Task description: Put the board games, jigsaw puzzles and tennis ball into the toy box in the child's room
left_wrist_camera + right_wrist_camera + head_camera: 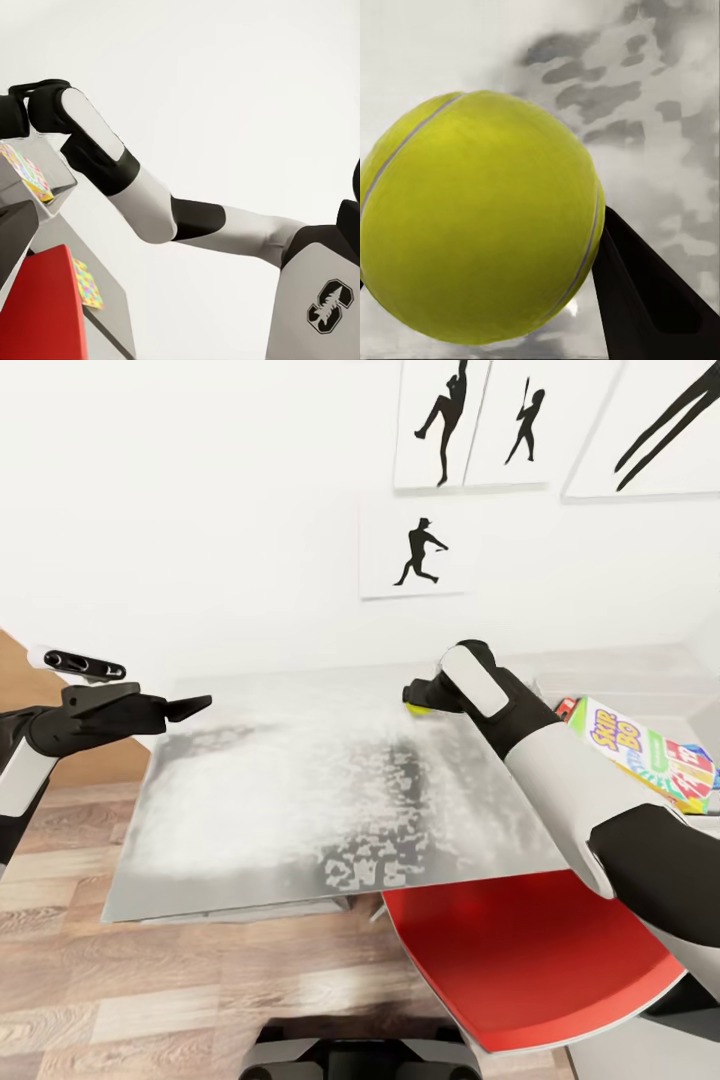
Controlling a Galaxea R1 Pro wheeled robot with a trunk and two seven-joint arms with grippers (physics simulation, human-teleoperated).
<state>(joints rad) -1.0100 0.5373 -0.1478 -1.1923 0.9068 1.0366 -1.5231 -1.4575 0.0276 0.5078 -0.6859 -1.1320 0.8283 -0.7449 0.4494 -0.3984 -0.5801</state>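
The right jaws (414, 698) are closed on the tennis ball (480, 217), a yellow-green ball with a pale seam that looms large in the right wrist view, one dark finger (649, 300) pressed to its lower right side. In the head view the ball (417, 707) is just a small yellow sliver under the black wrist, right of centre, held over the far edge of the grey mottled surface (300, 800).

The left jaws (190, 707) sit at the left of the head view, level with the far-left corner of that surface — their dark tips look close together and grip nothing, though how far apart they stand I cannot tell.

Further out, at the right edge of the head view, the "SKIP BO" board game (650, 755) lies tilted in the light grey toy box (640, 685). A red chair seat (520, 950) fills the lower right, below the surface's near edge. The wood-plank floor (150, 980) runs along the bottom left, and black sports-silhouette pictures (420, 550) hang on the white wall above.

In the left wrist view, a jigsaw puzzle (87, 285) lies flat beside the red chair at lower left, and a second multicoloured board (26, 171) leans in the box at the upper left.
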